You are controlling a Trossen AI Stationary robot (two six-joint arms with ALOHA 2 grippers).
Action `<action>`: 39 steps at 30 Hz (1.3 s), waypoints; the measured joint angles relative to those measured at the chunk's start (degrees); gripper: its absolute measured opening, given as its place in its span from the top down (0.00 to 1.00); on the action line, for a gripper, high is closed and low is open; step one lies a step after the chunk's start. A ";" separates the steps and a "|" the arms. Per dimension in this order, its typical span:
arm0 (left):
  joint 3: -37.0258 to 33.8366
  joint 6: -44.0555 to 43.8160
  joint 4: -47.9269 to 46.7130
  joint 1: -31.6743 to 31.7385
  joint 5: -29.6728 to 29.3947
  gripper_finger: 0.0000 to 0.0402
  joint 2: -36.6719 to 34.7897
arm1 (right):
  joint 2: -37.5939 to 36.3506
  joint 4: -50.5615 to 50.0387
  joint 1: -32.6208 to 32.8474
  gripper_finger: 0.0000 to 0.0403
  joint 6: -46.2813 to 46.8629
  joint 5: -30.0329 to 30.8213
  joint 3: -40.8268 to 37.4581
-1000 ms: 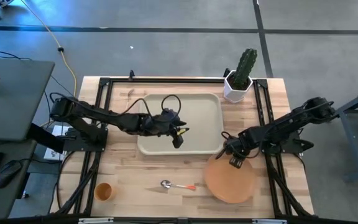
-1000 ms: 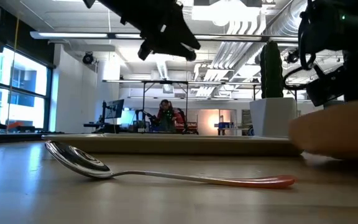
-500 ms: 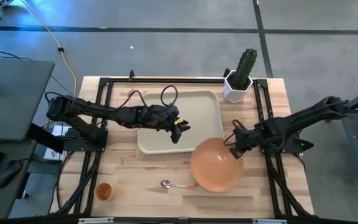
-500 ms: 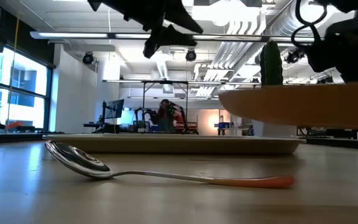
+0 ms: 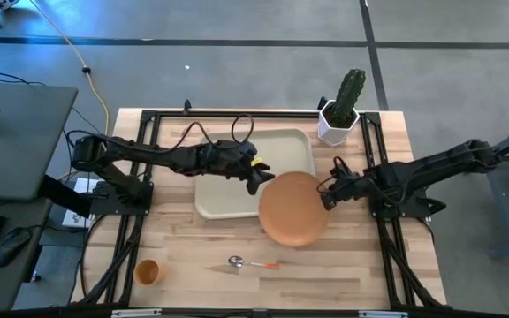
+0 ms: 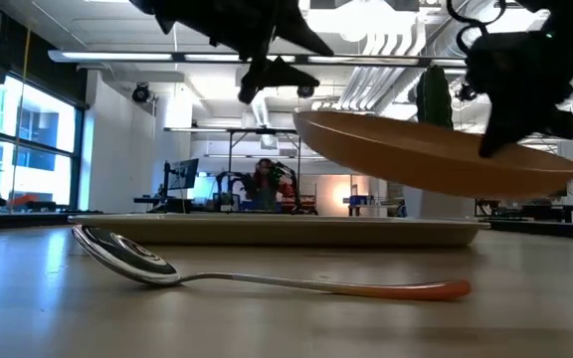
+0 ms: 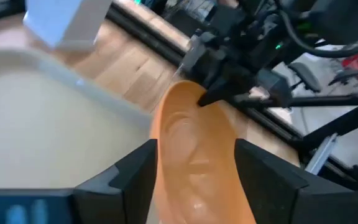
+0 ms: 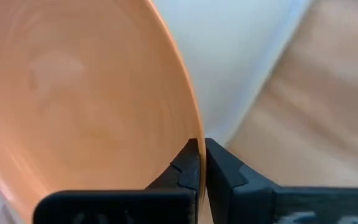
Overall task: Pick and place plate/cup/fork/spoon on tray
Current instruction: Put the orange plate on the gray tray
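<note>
The plate (image 5: 293,208) is up in the air, a round, shallow orange disc, tilted in the low view with its left edge higher than its right. The right gripper (image 5: 328,196) has its fingers pinched tight on the plate's right rim, and the right wrist view shows the two dark fingertips (image 8: 219,165) closed on that thin edge. The plate hangs over the near right corner of the cream tray (image 5: 219,200), hiding that corner from above. The left gripper (image 5: 254,177) hovers over the tray just left of the plate, fingers spread apart and empty. Near the front, the spoon (image 5: 250,262) lies on the wooden table (image 5: 193,256), and the cup (image 5: 148,271) stands at the near left. The fork can't be made out anywhere.
</note>
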 joint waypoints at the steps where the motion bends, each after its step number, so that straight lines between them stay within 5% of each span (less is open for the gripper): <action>1: 0.77 0.50 -0.34 0.39 0.20 0.47 0.21 | 0.28 -0.03 -0.66 1.00 -1.42 1.17 1.12; 12: 9.24 6.33 -15.59 5.14 0.23 0.55 4.27 | 5.98 -0.57 -9.21 1.00 -17.95 5.03 12.46; 23: 12.49 11.54 -19.67 9.39 3.66 0.95 4.05 | 7.46 -0.55 -13.89 0.98 -24.75 3.45 17.17; 27: 12.53 10.78 -24.39 12.83 6.76 0.94 3.88 | 7.43 1.56 -15.18 0.90 -26.67 1.64 18.53; 39: 10.39 18.88 -28.41 23.66 6.13 0.95 8.53 | 7.35 -1.98 -15.40 0.55 -26.83 10.12 22.65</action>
